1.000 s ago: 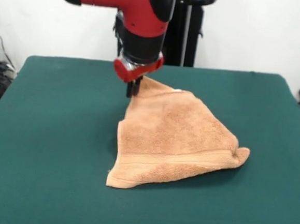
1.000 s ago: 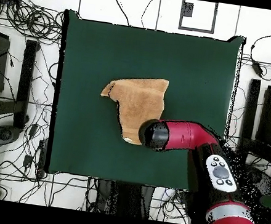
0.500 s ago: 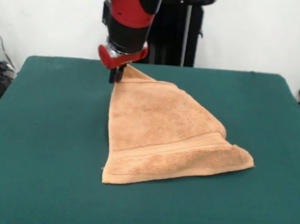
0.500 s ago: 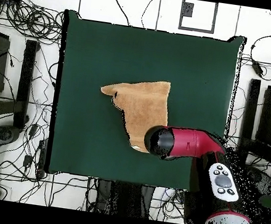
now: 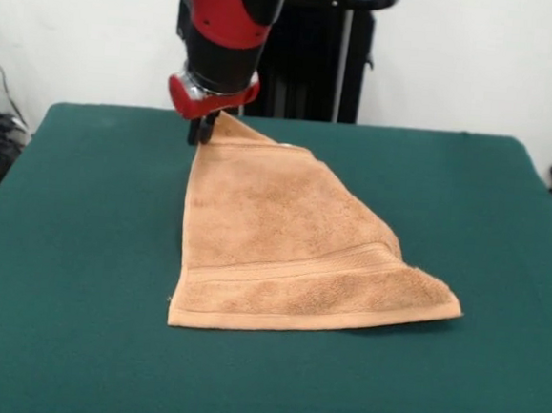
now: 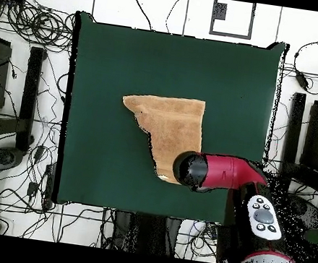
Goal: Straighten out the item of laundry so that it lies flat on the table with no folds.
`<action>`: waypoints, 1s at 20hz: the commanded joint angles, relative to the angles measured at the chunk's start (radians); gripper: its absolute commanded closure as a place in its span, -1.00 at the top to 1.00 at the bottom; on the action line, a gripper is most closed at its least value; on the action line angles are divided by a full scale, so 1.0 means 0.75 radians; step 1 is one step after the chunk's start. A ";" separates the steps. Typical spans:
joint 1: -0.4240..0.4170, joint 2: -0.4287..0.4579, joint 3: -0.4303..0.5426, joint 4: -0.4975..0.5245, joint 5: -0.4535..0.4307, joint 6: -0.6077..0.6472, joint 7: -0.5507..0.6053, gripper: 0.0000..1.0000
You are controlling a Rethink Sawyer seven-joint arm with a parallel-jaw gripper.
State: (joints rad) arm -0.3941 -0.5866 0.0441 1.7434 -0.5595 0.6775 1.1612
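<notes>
The orange-tan towel lies on the dark green table, drawn out into a long triangle. Its wide banded edge is toward the camera in the front view and its narrow far corner is raised. My gripper is shut on that far corner, just above the cloth-covered table. In the overhead view the towel runs from mid-table toward the robot side, and the red arm head hides the gripper and the held corner. One side of the towel stays folded under. The white tag is just visible at the towel's far edge.
The black pedestal stands behind the table's far edge. Cables and stands surround the table on the floor. The red arm's body reaches in from the robot side.
My gripper has pulled the held corner back toward the robot and to the left in the front view. The towel has stretched longer and flatter, and its near edge has slid after it.
</notes>
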 commanded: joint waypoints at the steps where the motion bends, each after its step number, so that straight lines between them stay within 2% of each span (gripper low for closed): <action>1: 0.089 0.102 0.003 0.005 0.001 0.010 0.241 -1.00; 11: 0.072 0.103 0.007 0.026 0.013 -0.023 0.207 -1.00; 12: 0.058 0.098 0.025 0.039 0.008 -0.054 0.185 1.00; 17: -0.005 0.090 0.046 0.074 0.012 -0.152 0.176 1.00; 20: -0.027 0.067 0.044 0.090 0.001 -0.146 0.147 1.00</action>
State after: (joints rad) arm -0.4003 -0.5856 0.0227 1.7461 -0.5595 0.6441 1.1612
